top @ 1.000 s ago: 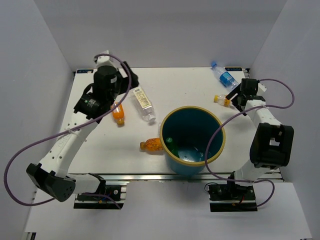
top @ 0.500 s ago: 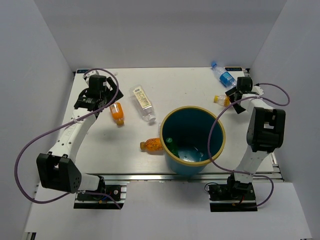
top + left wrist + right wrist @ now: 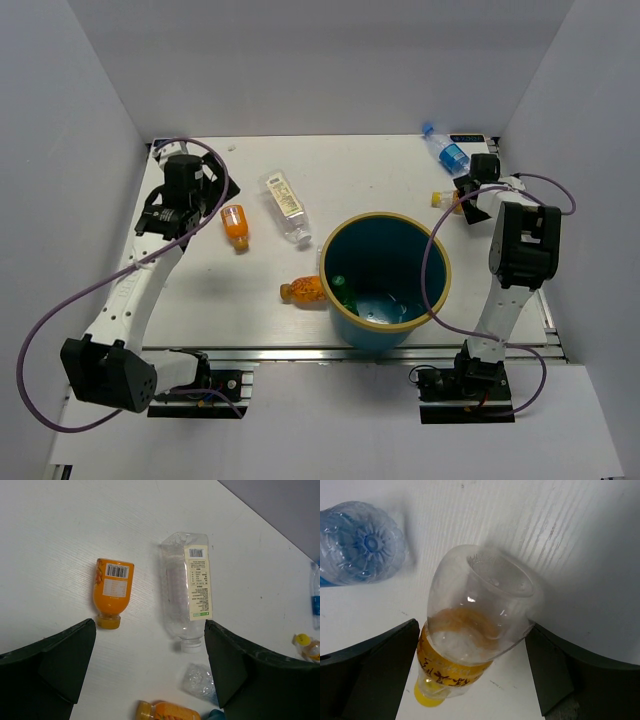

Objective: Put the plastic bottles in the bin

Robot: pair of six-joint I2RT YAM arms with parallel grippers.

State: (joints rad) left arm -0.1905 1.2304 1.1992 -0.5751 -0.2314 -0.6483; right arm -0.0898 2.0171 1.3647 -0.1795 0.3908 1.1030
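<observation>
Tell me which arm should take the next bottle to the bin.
Right. Its open claw straddles the yellow-capped bottle, close above the table, so closing would likely grip it. The left claw, also open, looks higher, with the orange bottle ahead of its fingers rather than between them.

Bright, even white light, seemingly from overhead. Shadows on the table [image 3: 230, 320] are soft and faint. Small glints sit on the bottle [image 3: 475, 625] in the right wrist view; so close to the lens, it is a little soft.
</observation>
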